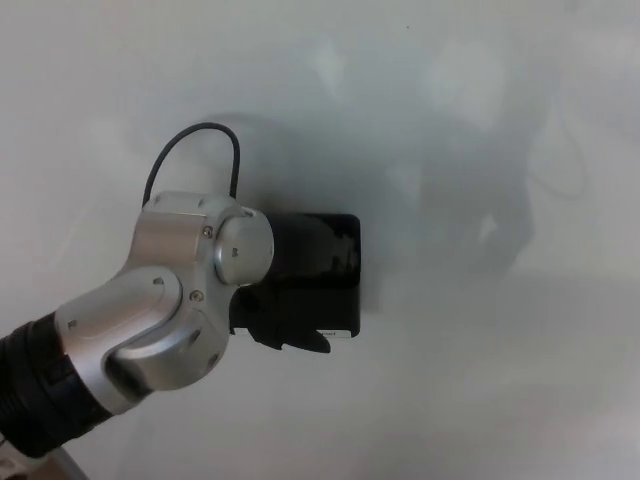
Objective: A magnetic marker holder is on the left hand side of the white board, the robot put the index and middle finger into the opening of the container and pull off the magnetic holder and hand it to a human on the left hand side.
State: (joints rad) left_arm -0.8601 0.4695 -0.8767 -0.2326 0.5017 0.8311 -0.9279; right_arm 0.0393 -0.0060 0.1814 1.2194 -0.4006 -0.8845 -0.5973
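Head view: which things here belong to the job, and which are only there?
For the job: black holder; left hand, at the holder; whiteboard.
Only there: black cable looping above the wrist; shadows on the board.

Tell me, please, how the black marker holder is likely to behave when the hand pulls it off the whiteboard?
The marker holder looks like a rigid, boxy shell, so it should probably keep its shape rather than flex. It sits flat against the whiteboard, so it may resist, then release suddenly. Its glossy face suggests it could slip in the left hand, one digit of which I can make out at its lower edge; the other fingers I cannot make out here.
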